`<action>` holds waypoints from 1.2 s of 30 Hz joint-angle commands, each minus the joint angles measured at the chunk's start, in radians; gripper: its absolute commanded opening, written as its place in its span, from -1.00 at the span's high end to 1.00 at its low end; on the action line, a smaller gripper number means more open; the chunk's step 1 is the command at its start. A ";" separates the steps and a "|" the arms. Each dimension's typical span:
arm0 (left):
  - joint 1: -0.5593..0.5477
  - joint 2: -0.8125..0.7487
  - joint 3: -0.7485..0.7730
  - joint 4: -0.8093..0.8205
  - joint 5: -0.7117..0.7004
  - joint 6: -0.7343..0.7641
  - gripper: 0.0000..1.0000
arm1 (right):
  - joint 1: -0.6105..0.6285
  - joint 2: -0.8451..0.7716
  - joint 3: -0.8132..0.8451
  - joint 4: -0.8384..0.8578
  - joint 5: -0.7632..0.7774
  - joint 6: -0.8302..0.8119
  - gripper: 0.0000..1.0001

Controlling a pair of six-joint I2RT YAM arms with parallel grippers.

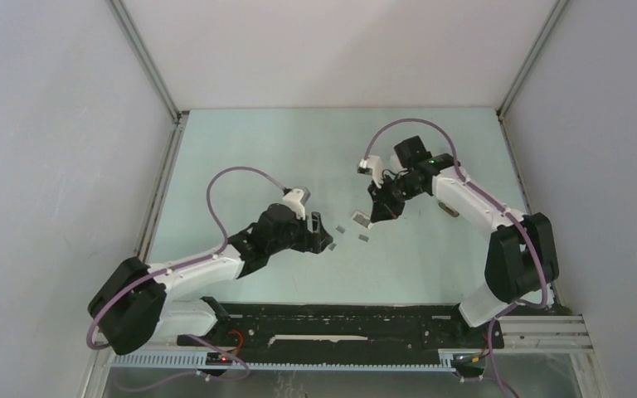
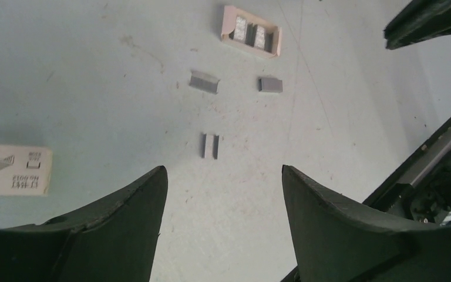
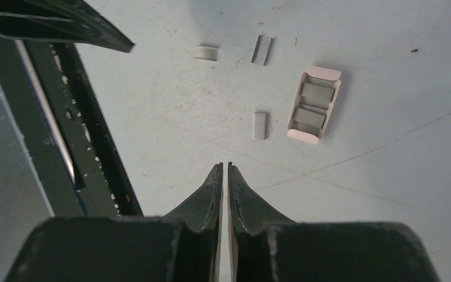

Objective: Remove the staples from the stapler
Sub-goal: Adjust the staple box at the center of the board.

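Note:
Three short grey staple strips lie loose on the pale green table: one [image 2: 204, 82], a second [image 2: 269, 84], and a third [image 2: 209, 145] nearest my left gripper. They also show in the right wrist view [image 3: 260, 126] and from above [image 1: 363, 238]. My left gripper [image 2: 222, 170] is open and empty, hovering just short of the nearest strip. My right gripper [image 3: 224, 167] is shut on nothing, above the table near the strips [image 1: 379, 211]. No stapler shows clearly in any view.
An open pinkish cardboard tray [image 2: 251, 36] with staple blocks inside lies past the strips, also seen in the right wrist view [image 3: 314, 104]. A white box sleeve with dark marks [image 2: 12, 170] lies left of my left gripper. A small pale object [image 1: 450, 211] sits partly hidden by the right arm.

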 commanded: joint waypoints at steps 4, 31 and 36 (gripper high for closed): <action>-0.091 0.132 0.202 -0.099 -0.155 0.064 -0.51 | -0.082 -0.072 0.029 -0.108 -0.222 -0.122 0.67; -0.170 0.192 0.272 -0.209 -0.290 0.082 -0.29 | 0.156 0.199 0.033 0.133 0.279 0.188 1.00; -0.169 0.085 0.200 -0.192 -0.304 0.090 -0.30 | 0.174 0.230 0.046 0.152 0.351 0.192 1.00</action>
